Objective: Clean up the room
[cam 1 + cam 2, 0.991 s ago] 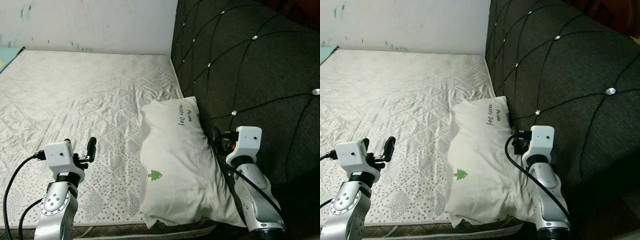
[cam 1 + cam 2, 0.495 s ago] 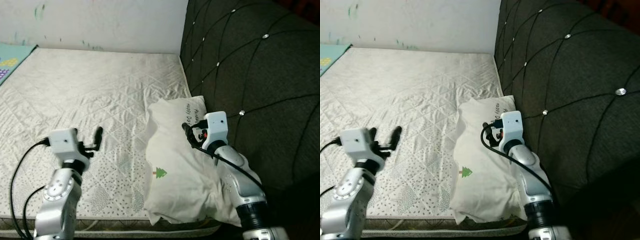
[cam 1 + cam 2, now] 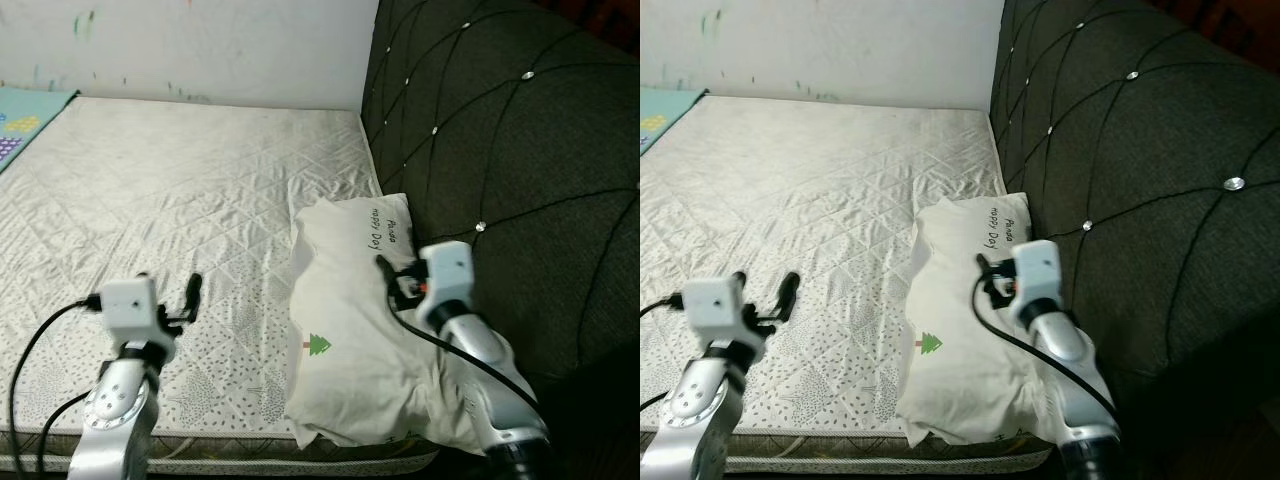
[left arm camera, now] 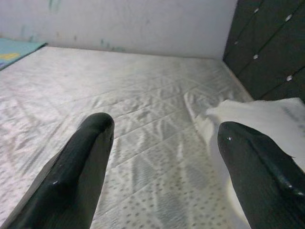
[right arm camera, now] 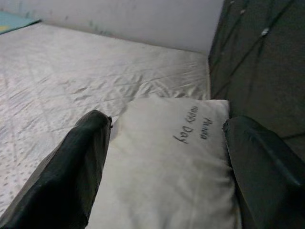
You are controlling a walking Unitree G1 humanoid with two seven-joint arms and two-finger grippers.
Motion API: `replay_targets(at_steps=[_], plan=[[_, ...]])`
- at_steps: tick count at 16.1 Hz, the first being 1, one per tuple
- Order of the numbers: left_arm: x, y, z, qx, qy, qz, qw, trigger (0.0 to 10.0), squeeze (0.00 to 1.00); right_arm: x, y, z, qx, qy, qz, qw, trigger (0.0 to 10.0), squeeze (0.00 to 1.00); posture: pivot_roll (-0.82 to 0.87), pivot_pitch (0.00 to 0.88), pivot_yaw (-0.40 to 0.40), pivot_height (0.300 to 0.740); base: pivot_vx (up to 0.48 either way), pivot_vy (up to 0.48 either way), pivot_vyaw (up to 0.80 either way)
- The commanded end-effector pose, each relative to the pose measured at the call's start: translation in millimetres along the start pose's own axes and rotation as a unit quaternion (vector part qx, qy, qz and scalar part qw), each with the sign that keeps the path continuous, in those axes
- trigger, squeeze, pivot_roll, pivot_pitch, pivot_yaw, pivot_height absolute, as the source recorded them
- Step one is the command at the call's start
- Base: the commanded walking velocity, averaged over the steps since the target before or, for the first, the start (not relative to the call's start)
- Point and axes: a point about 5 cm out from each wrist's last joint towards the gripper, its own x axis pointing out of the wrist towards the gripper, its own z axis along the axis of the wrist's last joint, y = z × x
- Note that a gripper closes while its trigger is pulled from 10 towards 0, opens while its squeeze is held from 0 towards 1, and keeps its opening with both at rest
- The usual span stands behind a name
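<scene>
Quilted mattress point(image 3: 180, 180) carries a white pillow point(image 3: 350, 330) against the dark headboard point(image 3: 500, 130). Right end effector point(image 5: 164, 157) hovers apparently just above it, fingers apart; left end effector point(image 4: 162, 162), fingers spread, hangs over bare mattress.

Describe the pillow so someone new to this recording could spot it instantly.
On the quilted white mattress, look along the side by the dark tufted headboard. The pillow lies against it, white, with a small green tree print and handwritten dark lettering.
</scene>
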Motion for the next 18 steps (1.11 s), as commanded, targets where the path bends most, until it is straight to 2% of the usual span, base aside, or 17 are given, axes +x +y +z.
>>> replay_targets(at_steps=[1,2,3,4,5,7,8,9,10,11,15,16,17,18], plan=[[-0.9,2.8,-1,0.034,-0.013,0.001,0.999,10.0,0.0,-5.7,-12.2,5,0.003,-0.035,-0.039,0.999,10.0,0.0,-0.06,0.0,-0.048,0.74,0.0,0.0,0.0],[-1.4,4.0,-3,0.058,-0.019,-0.002,0.998,10.0,0.0,-8.5,-16.7,2,-0.011,-0.038,-0.043,0.998,10.0,0.0,-0.06,0.0,-0.048,0.74,0.0,0.0,0.0],[-2.2,7.0,-3,0.063,-0.025,0.01,0.998,10.0,0.0,-11.3,-20.9,-4,-0.013,-0.034,-0.052,0.998,10.0,0.0,-0.06,0.0,-0.053,0.74,0.0,0.0,0.0],[-2.7,7.8,-2,0.059,-0.029,0.012,0.998,10.0,0.0,-13.0,-23.7,-7,0.012,-0.029,-0.063,0.998,10.0,0.0,-0.06,0.0,-0.053,0.74,0.0,0.0,0.0],[-4.0,4.2,6,0.075,-0.047,-0.001,0.996,10.0,0.0,-16.1,-24.3,-8,0.03,-0.019,-0.061,0.998,10.0,0.0,-0.07,0.0,-0.054,0.74,0.0,0.0,0.0],[1.4,-11.0,38,0.055,-0.093,-0.023,0.994,10.0,0.0,-12.7,-16.0,19,0.028,-0.058,-0.028,0.998,10.0,0.0,-0.07,0.0,-0.057,0.74,0.0,0.0,0.0],[4.0,-18.7,59,0.065,-0.129,-0.043,0.989,10.0,0.0,-9.5,-13.6,39,0.017,-0.089,-0.015,0.996,10.0,0.0,-0.06,0.0,-0.064,0.74,0.0,0.0,0.0],[4.4,-18.5,65,0.064,-0.139,-0.043,0.987,10.0,0.0,-8.8,-14.2,47,0.004,-0.102,-0.009,0.995,10.0,0.0,-0.05,0.0,-0.064,0.74,0.0,0.0,0.0],[3.6,-15.3,61,0.063,-0.133,-0.037,0.988,10.0,0.0,-8.6,-14.8,48,0.001,-0.102,-0.007,0.995,10.0,0.0,-0.05,0.0,-0.064,0.74,0.0,0.0,0.0],[-0.8,-8.5,43,0.064,-0.104,-0.024,0.992,10.0,0.0,-9.7,-13.0,40,-0.036,-0.098,0.011,0.995,10.0,0.0,-0.05,0.0,-0.064,0.74,0.0,0.0,0.0],[-24.5,3.2,0,0.063,-0.02,-0.007,0.998,10.0,0.0,-23.7,-9.7,17,-0.032,-0.074,0.019,0.997,10.0,0.0,-0.04,0.0,-0.062,0.74,0.0,0.0,0.0],[-32.2,13.7,-18,0.049,0.017,0.008,0.999,10.0,0.0,-29.8,-13.4,3,-0.035,-0.052,0.005,0.998,10.0,0.0,-0.04,0.0,-0.061,0.74,0.0,0.0,0.0],[-34.3,20.9,-25,0.033,0.032,0.025,0.999,10.0,0.0,-33.9,-18.8,-8,-0.043,-0.033,-0.012,0.998,10.0,0.0,-0.04,0.0,-0.061,0.74,0.0,0.0,0.0],[-33.1,23.0,-25,0.025,0.032,0.029,0.999,10.0,0.0,-37.1,-25.9,-16,-0.027,-0.017,-0.039,0.999,10.0,0.0,-0.05,0.0,-0.062,0.74,0.0,0.0,0.0]])
